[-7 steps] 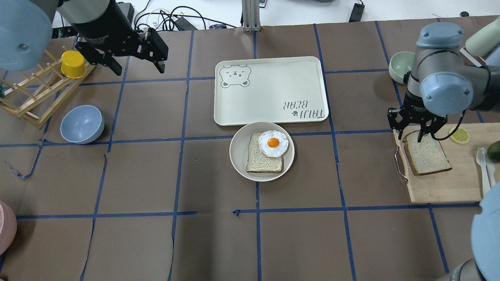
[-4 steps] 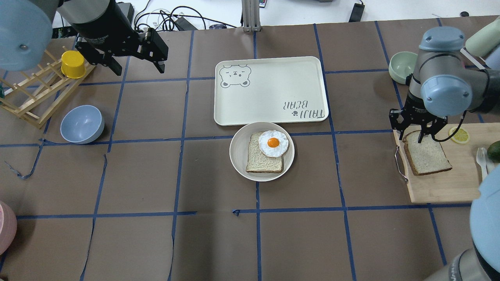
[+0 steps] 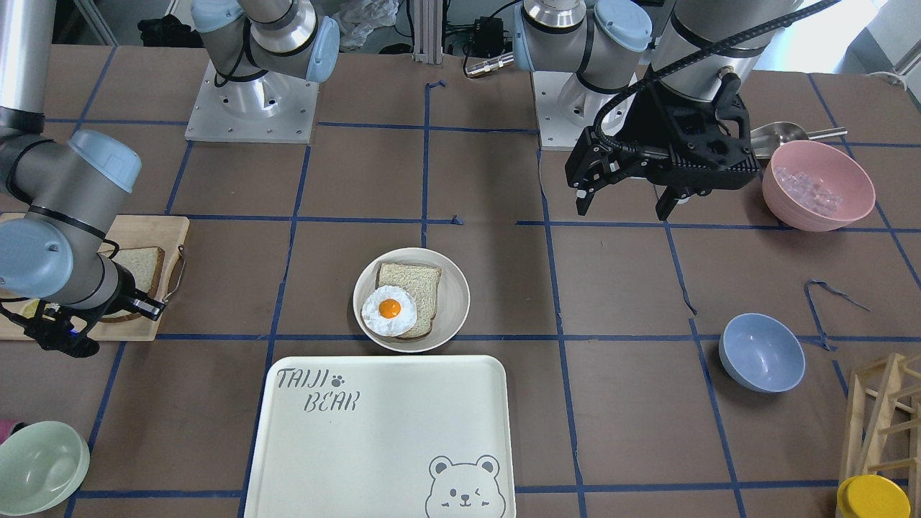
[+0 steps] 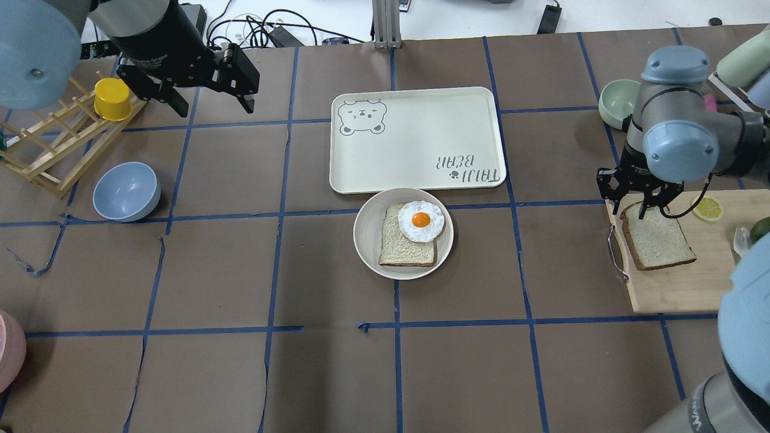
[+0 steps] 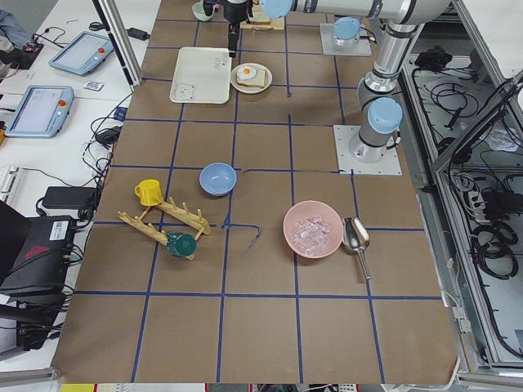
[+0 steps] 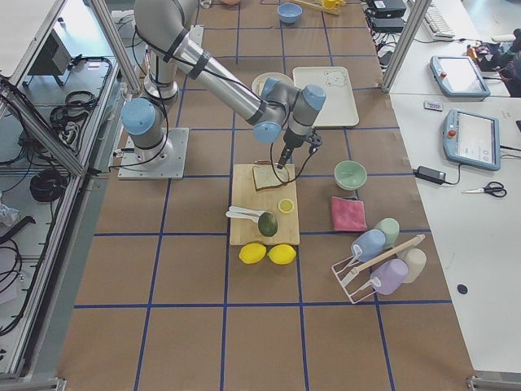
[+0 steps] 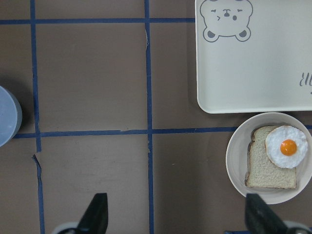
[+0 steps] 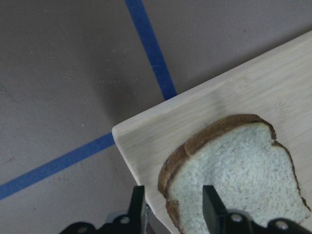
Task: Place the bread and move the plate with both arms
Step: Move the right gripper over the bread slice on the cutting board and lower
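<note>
Nearest you on the robot's right, the bread (image 4: 659, 242) lies flat on the wooden cutting board (image 4: 680, 288), in the same spot as a second ago. The right end effector (image 8: 173, 195) has only edged slightly at the slice's dark-crusted corner while the elbow above it resettled. Its jaws are apart and straddle the crust, one finger outside the edge and one over the crumb, so nothing is gripped yet. You are likely in the final alignment before the pinch.

In the middle of the tabletop, the plate (image 4: 367, 240) has not moved; it holds the egg-topped slice (image 4: 406, 246) and sits just beside the bear-print tray (image 4: 415, 138). Farthest off, the left end effector (image 4: 213, 107) hangs where it was, spread wide and empty. Placing the bread and moving the plate both remain to be done.
</note>
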